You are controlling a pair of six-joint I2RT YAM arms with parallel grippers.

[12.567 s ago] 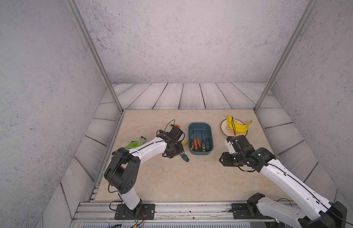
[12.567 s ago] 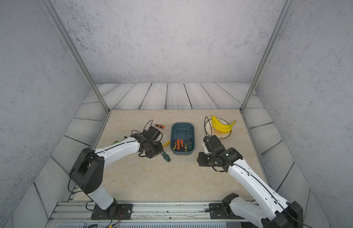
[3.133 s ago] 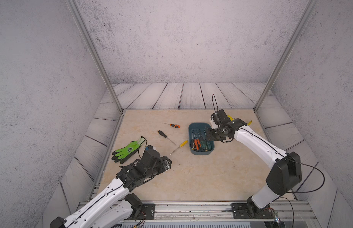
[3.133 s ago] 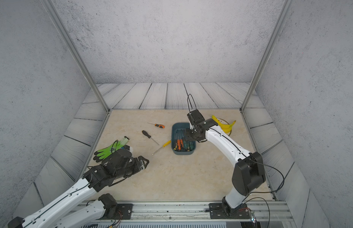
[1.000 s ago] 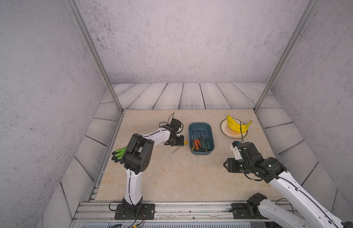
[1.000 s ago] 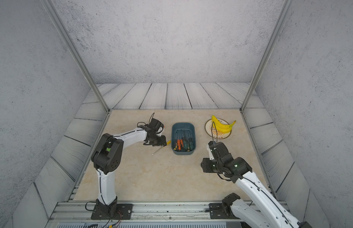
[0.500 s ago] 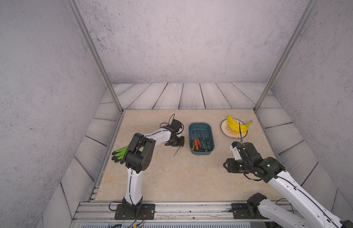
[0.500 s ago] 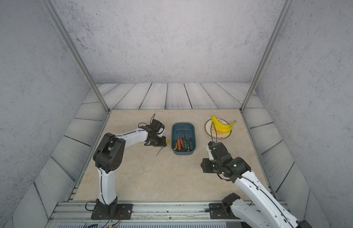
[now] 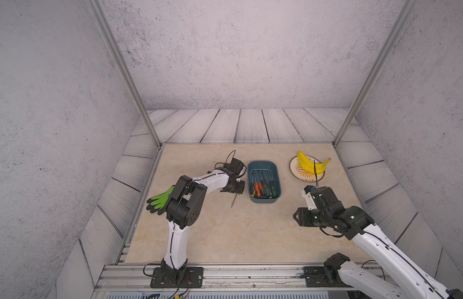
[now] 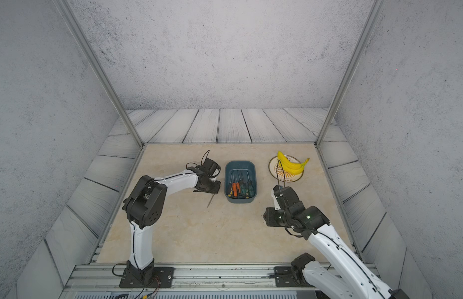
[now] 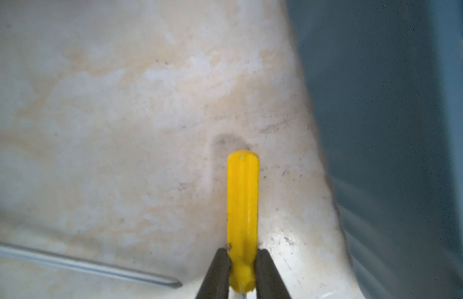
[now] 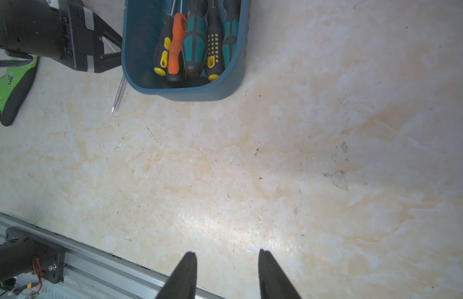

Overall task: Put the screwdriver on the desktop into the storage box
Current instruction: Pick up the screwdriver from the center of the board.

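Note:
A yellow-handled screwdriver (image 11: 242, 207) lies on the beige desktop (image 9: 238, 233) just left of the storage box (image 9: 263, 165). My left gripper (image 11: 242, 259) is shut on its handle. In both top views only its metal shaft (image 9: 233, 201) (image 10: 210, 200) shows, sticking out from under the left gripper (image 9: 237, 187) toward the near side. The teal storage box (image 10: 240, 163) (image 12: 184, 93) holds several screwdrivers (image 12: 189, 44). My right gripper (image 12: 226, 255) hangs open over bare desktop at the near right (image 9: 299, 216), holding nothing.
A green and black glove (image 9: 159, 200) (image 12: 8, 85) lies at the desktop's left edge behind the left arm. Bananas (image 9: 309, 163) rest on a round plate (image 9: 293, 170) at the back right. Another thin metal shaft (image 11: 96, 266) lies near the left gripper.
My left gripper has closed on the yellow handle, and the screwdriver's shaft has swung to point toward the near side. The right arm has stayed still.

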